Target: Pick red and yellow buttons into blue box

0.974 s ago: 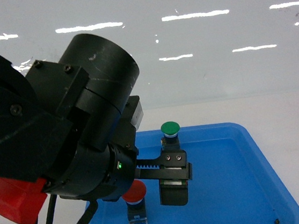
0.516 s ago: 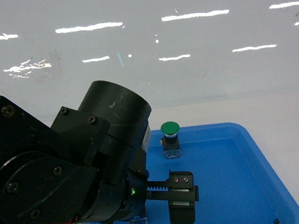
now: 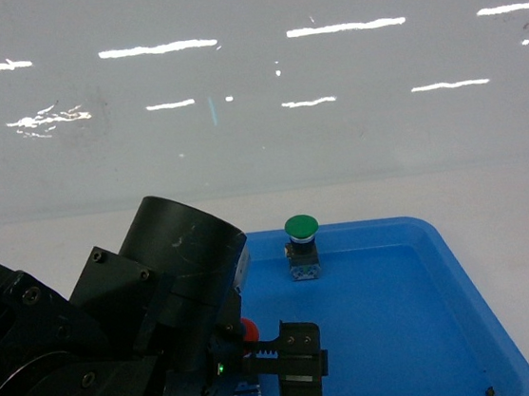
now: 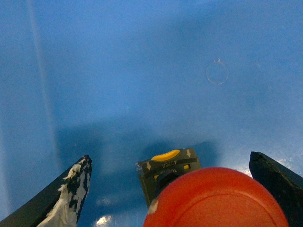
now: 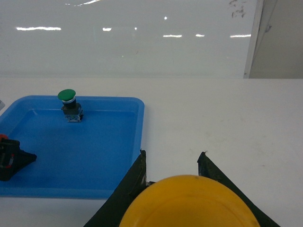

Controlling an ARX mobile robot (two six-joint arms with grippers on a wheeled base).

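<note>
White table (image 5: pixel 227 118), shallow blue tray (image 3: pixel 423 333) on it; the deep blue box isn't in any view. Left arm fills the lower left of the head view, low over the tray's near-left part. Left gripper (image 4: pixel 168 189) has its jaws spread wide, one finger each side of the red button (image 4: pixel 215 198), neither touching it yet as far as I can see. Red button stands upright on the tray floor, cap up, block base below. Right gripper (image 5: pixel 173 163) is clamped on the yellow button (image 5: pixel 189 203), cap right under the camera, held above the table just right of the tray. Green button (image 3: pixel 302 241) sits at the tray's far edge, well apart from both grippers; leave it.

Handling guess: light, rigid plastic, not fragile. Dome cap is smooth and rounded, likely slips. Better to pinch the flat-sided block base, or right under the cap.
</note>
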